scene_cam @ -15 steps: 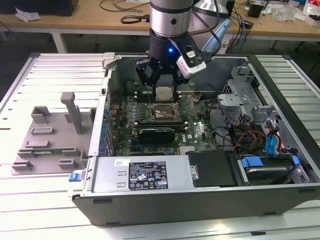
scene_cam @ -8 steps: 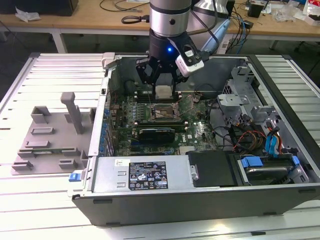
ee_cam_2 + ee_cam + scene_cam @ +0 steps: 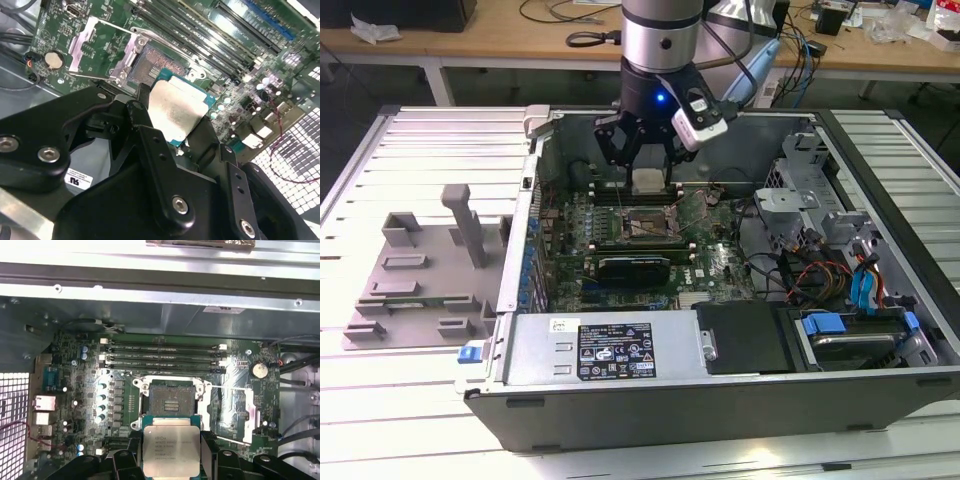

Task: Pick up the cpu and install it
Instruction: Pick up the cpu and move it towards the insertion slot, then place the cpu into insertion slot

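Carriage step, by my reading: end effector [image 3: 646, 178] clamped on the cpu [image 3: 171, 450], hovering near the open socket [image 3: 170, 399]; seating calls for square alignment

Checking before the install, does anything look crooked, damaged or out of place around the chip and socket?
Nothing stands out. The cpu sits square in the gripper, and the socket is empty with its metal frame swung open.
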You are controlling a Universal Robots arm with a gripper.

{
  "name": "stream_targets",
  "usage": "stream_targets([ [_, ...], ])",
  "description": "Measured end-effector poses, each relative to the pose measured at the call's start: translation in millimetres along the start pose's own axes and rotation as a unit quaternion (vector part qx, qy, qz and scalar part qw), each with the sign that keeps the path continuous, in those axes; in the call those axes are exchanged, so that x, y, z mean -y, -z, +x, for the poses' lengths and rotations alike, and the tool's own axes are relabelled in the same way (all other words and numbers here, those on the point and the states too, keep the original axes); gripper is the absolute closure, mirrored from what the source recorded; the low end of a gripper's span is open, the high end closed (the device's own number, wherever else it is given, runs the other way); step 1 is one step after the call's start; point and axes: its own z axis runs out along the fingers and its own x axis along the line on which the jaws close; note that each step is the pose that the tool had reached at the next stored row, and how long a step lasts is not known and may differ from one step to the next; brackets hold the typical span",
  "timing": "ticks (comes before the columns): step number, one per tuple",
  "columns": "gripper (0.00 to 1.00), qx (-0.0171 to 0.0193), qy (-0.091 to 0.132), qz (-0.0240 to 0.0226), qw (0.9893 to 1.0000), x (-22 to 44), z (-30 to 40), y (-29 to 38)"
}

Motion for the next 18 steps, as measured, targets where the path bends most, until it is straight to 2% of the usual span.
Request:
stream_targets([
  [3, 0.45, 0.0000, 0.000, 0.0000, 1.0000, -1.2, -1.1, -2.3],
  [18, 0.45, 0.0000, 0.000, 0.0000, 1.0000, -1.2, -1.3, -2.7],
])
